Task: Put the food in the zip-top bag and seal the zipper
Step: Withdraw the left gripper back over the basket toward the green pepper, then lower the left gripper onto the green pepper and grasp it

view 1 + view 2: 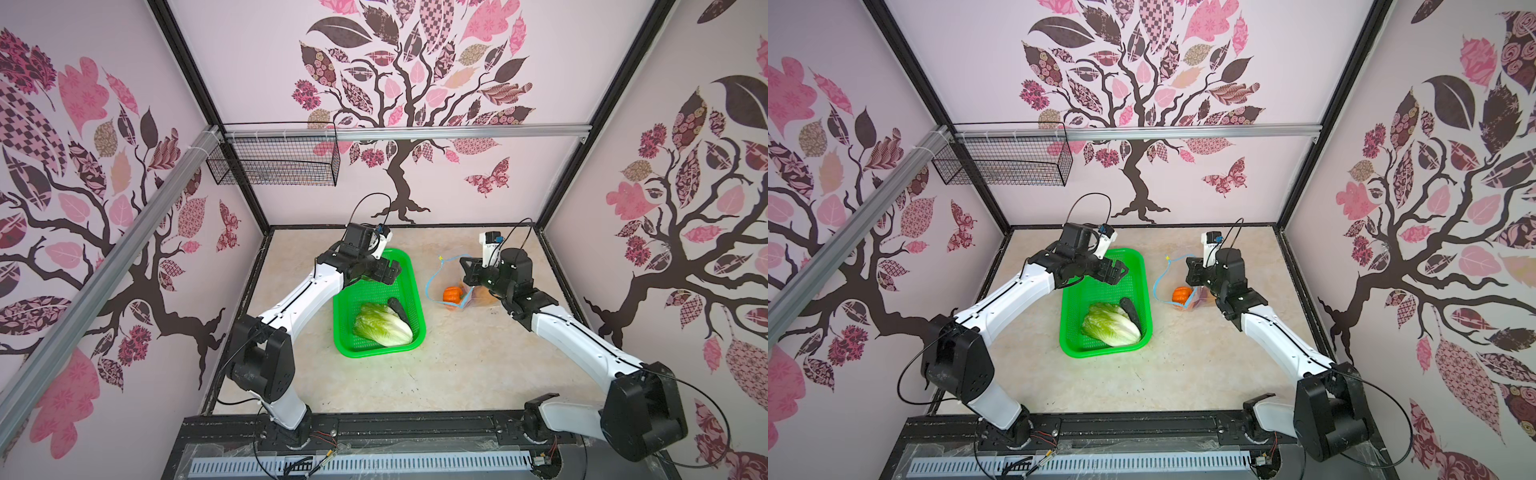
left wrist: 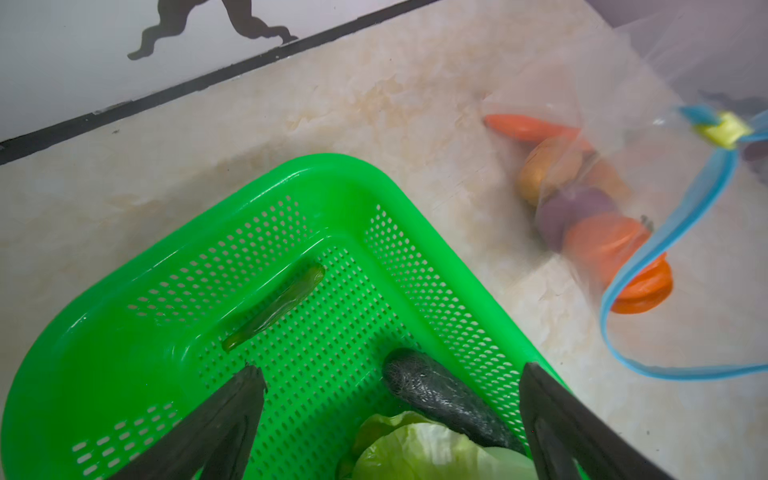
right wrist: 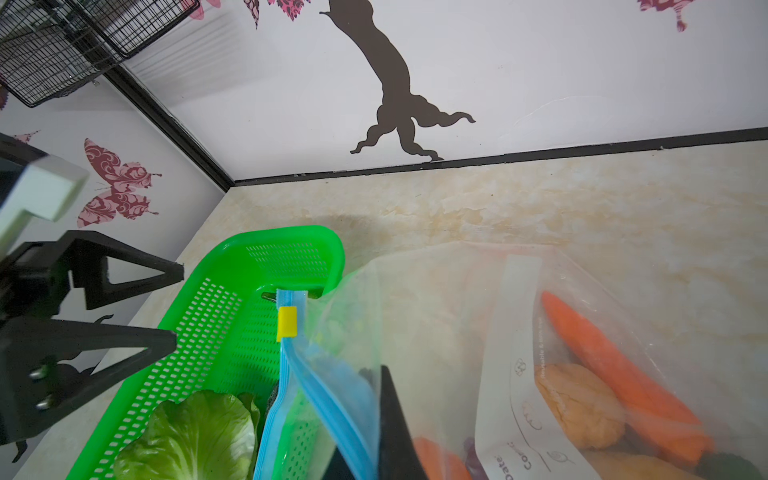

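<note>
A green-white cabbage (image 1: 384,326) (image 1: 1111,326) and a dark elongated piece (image 1: 398,309) (image 2: 440,395) lie in the green mesh basket (image 1: 374,354), with a small green pod (image 2: 276,307) further along its floor. My left gripper (image 1: 392,270) (image 2: 390,372) hangs open over the basket's far end, holding nothing. To the right lies the clear zip-top bag (image 1: 478,299) (image 3: 436,311). Inside it are a pumpkin (image 1: 452,294) (image 2: 623,257), a carrot (image 3: 615,365), a potato (image 3: 577,403) and a purple onion (image 2: 573,208). My right gripper (image 1: 469,270) (image 3: 374,415) is shut on the bag's mouth edge, lifting the blue zipper (image 2: 665,245) with its yellow tab (image 3: 286,322).
A black wire basket (image 1: 274,162) hangs from the rail on the back wall. Enclosure walls close in the beige tabletop (image 1: 457,374) on three sides. The green basket and the bag lie side by side at mid-table.
</note>
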`<state>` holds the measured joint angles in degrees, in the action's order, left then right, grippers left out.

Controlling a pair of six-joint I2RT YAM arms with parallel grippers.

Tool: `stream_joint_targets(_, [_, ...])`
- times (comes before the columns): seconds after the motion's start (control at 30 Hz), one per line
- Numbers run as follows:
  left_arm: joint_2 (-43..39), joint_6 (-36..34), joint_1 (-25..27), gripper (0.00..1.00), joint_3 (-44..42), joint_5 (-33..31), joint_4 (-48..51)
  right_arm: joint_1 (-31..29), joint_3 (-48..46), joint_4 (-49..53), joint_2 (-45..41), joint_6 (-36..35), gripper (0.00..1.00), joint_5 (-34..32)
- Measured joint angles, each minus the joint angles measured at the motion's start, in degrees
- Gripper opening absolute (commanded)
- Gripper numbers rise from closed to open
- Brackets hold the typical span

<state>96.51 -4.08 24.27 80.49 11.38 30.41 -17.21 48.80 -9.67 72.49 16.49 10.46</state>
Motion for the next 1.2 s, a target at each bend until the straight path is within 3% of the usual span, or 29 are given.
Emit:
stream_joint_targets(0.33, [11.3, -12.2, -1.5, 0.89, 1.4, -3.4, 1.2, 0.0, 0.0, 0.0, -0.6, 0.0, 0.00, -0.5])
stream_joint_targets(0.5, [17.7, -15.4, -1.8, 0.71, 6.1, -4.9, 2.7, 0.0, 0.0, 0.0, -0.6, 0.0, 0.00, -0.8])
stream_joint_targets(0.77, [22.2, -18.1, -1.9, 0.72, 8.2, -8.6, 2.3, 0.0, 0.0, 0.0, -0.7, -0.2, 0.00, -1.1])
stream_joint_targets(1.0, [24.9, -18.9, -2.0, 0.78, 8.9, -11.4, 1.6, 0.0, 0.0, 0.0, -0.7, -0.3, 0.00, -1.3])
stream_joint_targets(1.2, [26.4, -18.9, -2.1, 0.73, 10.6, -11.8, 1.4, 0.0, 0.0, 0.0, -0.7, -0.3, 0.00, -1.3])
